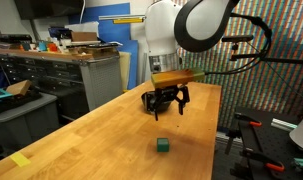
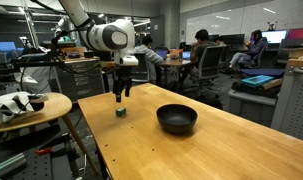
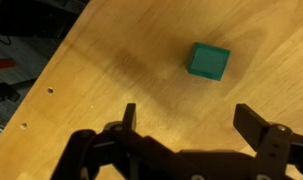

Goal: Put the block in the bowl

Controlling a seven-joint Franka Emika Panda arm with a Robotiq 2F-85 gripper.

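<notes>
The block is a small green cube (image 1: 164, 145) lying on the wooden table; it also shows in an exterior view (image 2: 120, 112) and in the wrist view (image 3: 208, 61). The bowl (image 2: 177, 119) is a shallow glossy black dish on the table, some way from the block. My gripper (image 1: 165, 104) hangs above the table and above the block (image 2: 119, 98), not touching it. In the wrist view its two fingers (image 3: 191, 122) are spread wide apart with nothing between them; the block lies beyond the fingertips.
The wooden table (image 1: 111, 130) has an edge close to the block (image 2: 91, 125). A round side table with white objects (image 2: 21, 103) stands beside it. Workbenches and drawers (image 1: 61, 65) stand behind, and people sit at desks (image 2: 201, 55) in the background.
</notes>
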